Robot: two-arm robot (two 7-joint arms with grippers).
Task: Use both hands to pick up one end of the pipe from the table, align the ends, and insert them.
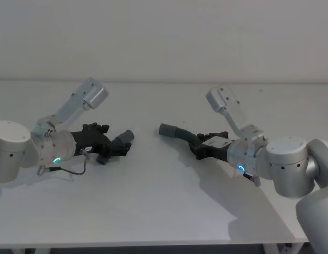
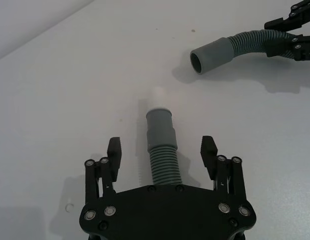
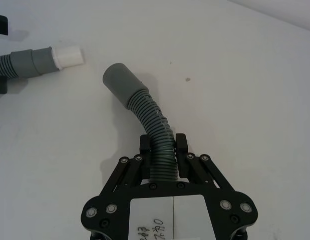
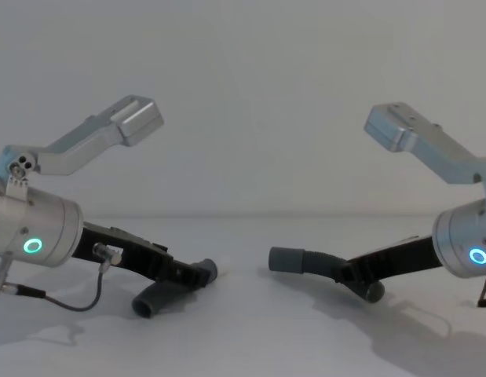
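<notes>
Two short, curved, dark-grey corrugated hose pieces are out on the plain white matte counter, well apart. The left black angular hand is low over the counter with its fingers spread wide on either side of the first hose piece, touching it on neither side. That piece lies on the counter, its smooth grey cuff ending in a short white tip. The right black angular hand is pinching the second hose piece on its ribbed body, fingers pressed against both sides. Its plain grey cuff points roughly toward the white tip, the two ends apart and not in line. Whether this cuff is clear of the counter cannot be told.
</notes>
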